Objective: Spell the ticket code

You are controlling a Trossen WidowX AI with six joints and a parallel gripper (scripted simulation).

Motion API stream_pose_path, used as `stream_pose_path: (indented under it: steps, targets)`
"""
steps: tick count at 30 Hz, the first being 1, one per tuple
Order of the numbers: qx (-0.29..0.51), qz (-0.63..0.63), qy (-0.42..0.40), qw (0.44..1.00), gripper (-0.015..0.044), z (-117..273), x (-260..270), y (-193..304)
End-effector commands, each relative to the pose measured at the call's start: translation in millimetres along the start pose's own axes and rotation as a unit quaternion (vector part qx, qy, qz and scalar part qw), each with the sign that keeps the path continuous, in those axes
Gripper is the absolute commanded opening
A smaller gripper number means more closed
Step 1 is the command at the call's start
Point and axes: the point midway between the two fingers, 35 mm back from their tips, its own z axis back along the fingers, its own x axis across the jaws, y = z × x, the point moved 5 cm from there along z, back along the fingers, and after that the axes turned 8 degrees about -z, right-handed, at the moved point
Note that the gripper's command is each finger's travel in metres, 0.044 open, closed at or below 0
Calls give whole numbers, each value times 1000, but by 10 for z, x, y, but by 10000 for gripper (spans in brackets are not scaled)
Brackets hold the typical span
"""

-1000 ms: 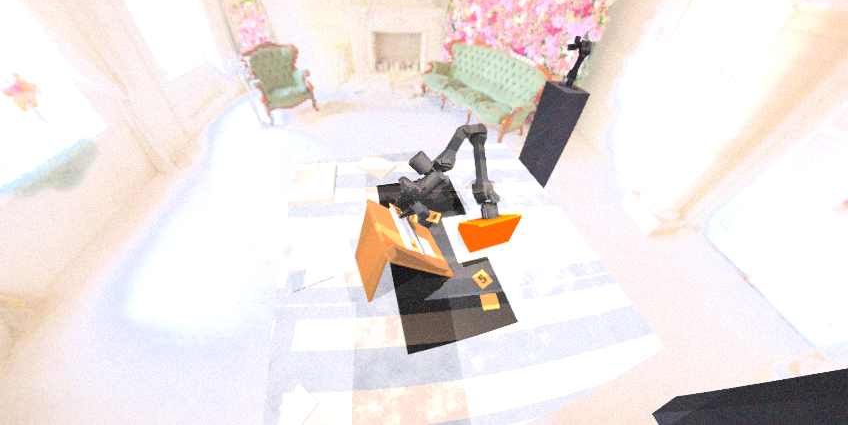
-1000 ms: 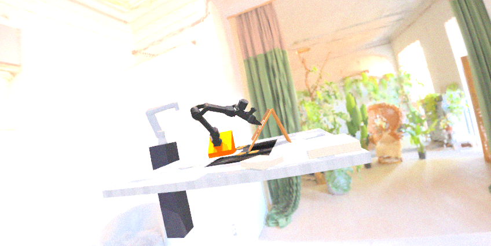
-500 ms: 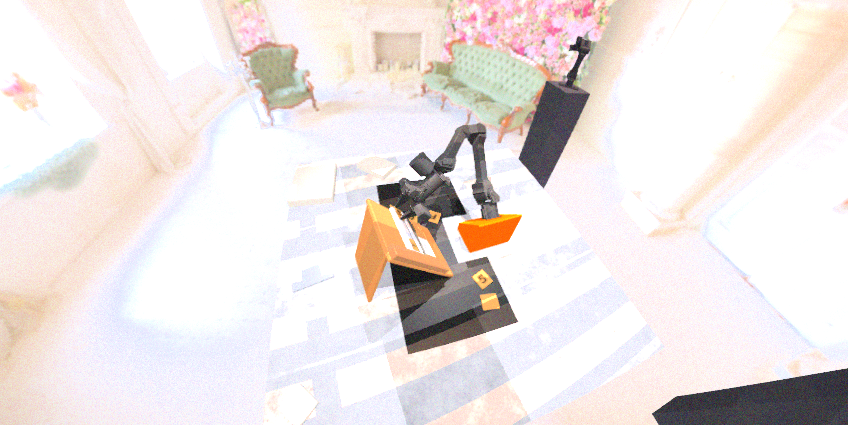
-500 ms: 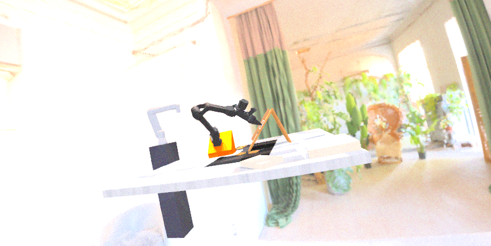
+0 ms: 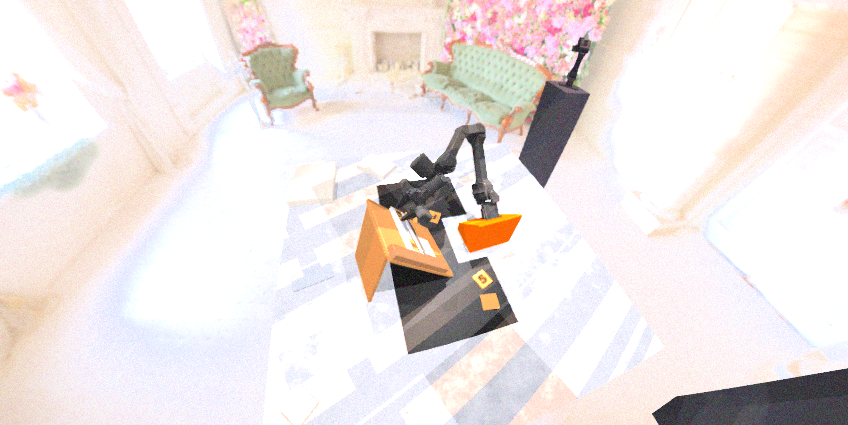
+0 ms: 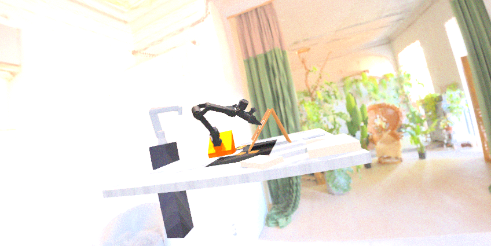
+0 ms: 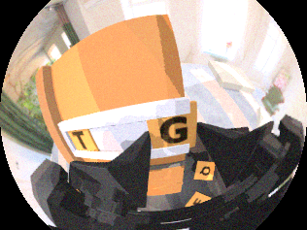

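The orange board (image 5: 372, 249) (image 6: 281, 125) (image 7: 126, 62) stands like a tent, with a white-edged letter rail (image 7: 123, 114) on its sloping face. A T tile (image 7: 83, 141) sits near the rail's left end, with a gap to its right. My gripper (image 5: 404, 217) (image 6: 260, 124) (image 7: 173, 130) is shut on the G tile (image 7: 182, 126), which stands upright between the rail's strips at the right end and sticks out slightly past them. Loose tiles include a Q-like one (image 7: 204, 171), a partly hidden one (image 7: 198, 199), one marked S or 5 (image 5: 482, 278) and a plain one (image 5: 489, 301). No ticket code is readable.
A dark mat (image 5: 433, 318) lies under the board and loose tiles on the counter (image 6: 237, 176). An orange block (image 5: 489, 234) (image 6: 224, 144) is at the arm's base. Pale flat blocks (image 5: 314, 181) (image 6: 333, 145) lie on the counter beyond the mat.
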Motion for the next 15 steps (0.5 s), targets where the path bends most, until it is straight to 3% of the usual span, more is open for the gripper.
stream_pose_path:
  steps: [1, 15]
  targets:
    - [0, -3, 1, 1000, 0, 0, 12, 2]
    - [0, -3, 1, 1000, 0, 0, 119, 17]
